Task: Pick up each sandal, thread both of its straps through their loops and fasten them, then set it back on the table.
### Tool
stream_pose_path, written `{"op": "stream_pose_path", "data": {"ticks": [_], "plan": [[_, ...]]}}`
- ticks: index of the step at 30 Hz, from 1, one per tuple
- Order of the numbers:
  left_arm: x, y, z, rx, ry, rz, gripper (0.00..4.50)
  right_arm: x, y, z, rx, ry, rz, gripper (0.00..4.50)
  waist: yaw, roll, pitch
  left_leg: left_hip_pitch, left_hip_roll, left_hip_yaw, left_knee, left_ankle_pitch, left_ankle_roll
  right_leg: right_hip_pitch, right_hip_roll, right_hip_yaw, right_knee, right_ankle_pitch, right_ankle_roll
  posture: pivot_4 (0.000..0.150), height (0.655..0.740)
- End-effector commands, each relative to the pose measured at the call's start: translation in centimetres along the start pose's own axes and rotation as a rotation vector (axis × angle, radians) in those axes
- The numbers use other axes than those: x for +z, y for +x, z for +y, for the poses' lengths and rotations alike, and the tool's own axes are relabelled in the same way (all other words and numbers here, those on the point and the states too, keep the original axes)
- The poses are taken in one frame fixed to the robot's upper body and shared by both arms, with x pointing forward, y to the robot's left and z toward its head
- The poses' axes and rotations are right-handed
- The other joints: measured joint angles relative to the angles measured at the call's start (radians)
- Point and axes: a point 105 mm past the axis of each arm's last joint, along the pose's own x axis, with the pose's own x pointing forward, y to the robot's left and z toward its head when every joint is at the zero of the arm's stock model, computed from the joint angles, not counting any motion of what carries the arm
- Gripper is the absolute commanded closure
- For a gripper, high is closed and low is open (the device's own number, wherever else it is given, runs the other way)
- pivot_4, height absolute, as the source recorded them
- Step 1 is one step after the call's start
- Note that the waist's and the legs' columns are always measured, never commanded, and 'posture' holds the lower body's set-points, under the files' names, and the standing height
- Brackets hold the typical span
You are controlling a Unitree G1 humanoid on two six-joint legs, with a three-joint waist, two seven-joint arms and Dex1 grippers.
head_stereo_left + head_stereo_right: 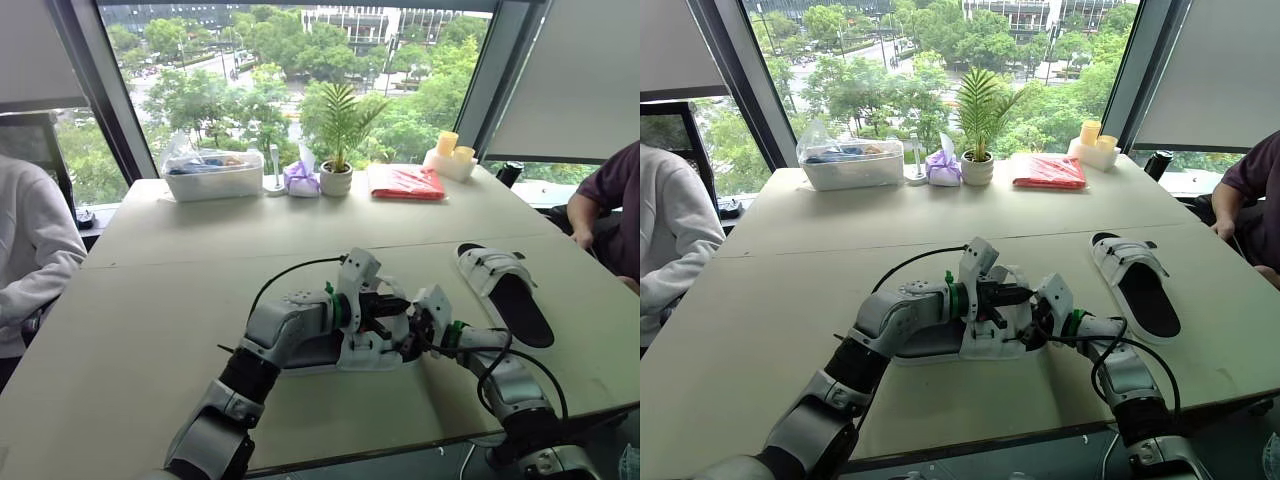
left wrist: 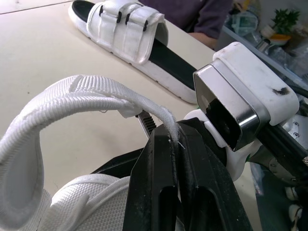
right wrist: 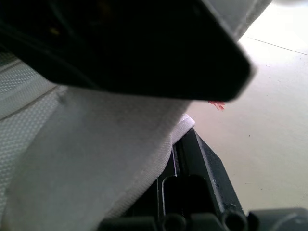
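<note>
One white sandal (image 1: 345,357) lies on the table (image 1: 150,330) near the front edge, between my two arms. Its white webbing strap (image 2: 82,94) arches up from the sandal, and my left gripper (image 2: 174,132) is shut on the strap's end. My right gripper (image 1: 418,332) comes in from the right and meets the left gripper (image 1: 395,305) at that same strap, which lies across the right wrist view as white cloth (image 3: 96,154). A second white sandal (image 1: 505,290) with a black footbed lies flat further right, its two straps closed over the top.
Along the table's far edge stand a clear plastic box (image 1: 212,175), a purple bag (image 1: 300,178), a small potted plant (image 1: 337,170), a red packet (image 1: 405,182) and yellow candles (image 1: 450,152). A person (image 1: 30,250) sits at the left and another person (image 1: 610,200) at the right.
</note>
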Motion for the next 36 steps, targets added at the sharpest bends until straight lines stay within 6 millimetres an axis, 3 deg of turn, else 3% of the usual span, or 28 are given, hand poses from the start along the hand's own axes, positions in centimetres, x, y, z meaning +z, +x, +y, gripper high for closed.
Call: {"op": "stream_pose_path", "data": {"ticks": [1, 6, 13, 19, 36], "plan": [[2.7, -1.0, -0.2, -0.058, -0.045, -0.08, 4.47, -2.9, -1.0, 0.9, 0.022, 0.122, 0.1, 4.5, 0.001, 0.0, 0.0, -0.001, 0.0, 0.0, 0.0, 0.0, 0.0, -0.001, 0.0, 0.0, 0.0, 0.0, 0.0, 0.15, 0.7388], [3.3, -2.4, 0.3, -0.125, -0.136, -0.055, 4.47, -1.6, -2.3, 2.5, 0.135, 0.134, 0.098, 4.5, 0.012, 0.001, 0.001, -0.012, 0.0, -0.001, 0.002, 0.0, 0.0, -0.011, 0.0, -0.003, 0.001, 0.001, 0.002, 0.15, 0.7388], [3.4, -2.2, -0.3, -0.185, -0.187, -0.038, 4.47, -1.8, -3.3, 2.6, 0.16, 0.123, 0.145, 4.5, 0.028, 0.002, 0.001, -0.015, 0.0, -0.002, 0.003, -0.007, -0.002, -0.013, 0.0, -0.004, 0.0, 0.003, 0.005, 0.15, 0.7388], [2.4, -1.9, -1.6, -0.241, -0.207, -0.006, 4.47, -2.1, -3.6, 2.9, 0.172, 0.116, 0.163, 4.5, 0.027, 0.002, 0.001, -0.015, 0.0, -0.002, 0.002, -0.007, -0.002, -0.012, 0.0, -0.004, -0.002, 0.003, 0.005, 0.15, 0.7388], [0.3, -1.8, -2.6, -0.277, -0.267, 0.04, 4.47, -2.6, -3.5, 3.0, 0.155, 0.111, 0.171, 4.5, 0.027, 0.002, 0.001, -0.015, 0.0, -0.002, 0.003, -0.007, -0.002, -0.011, 0.0, -0.005, -0.002, 0.003, 0.004, 0.15, 0.7388]]}}
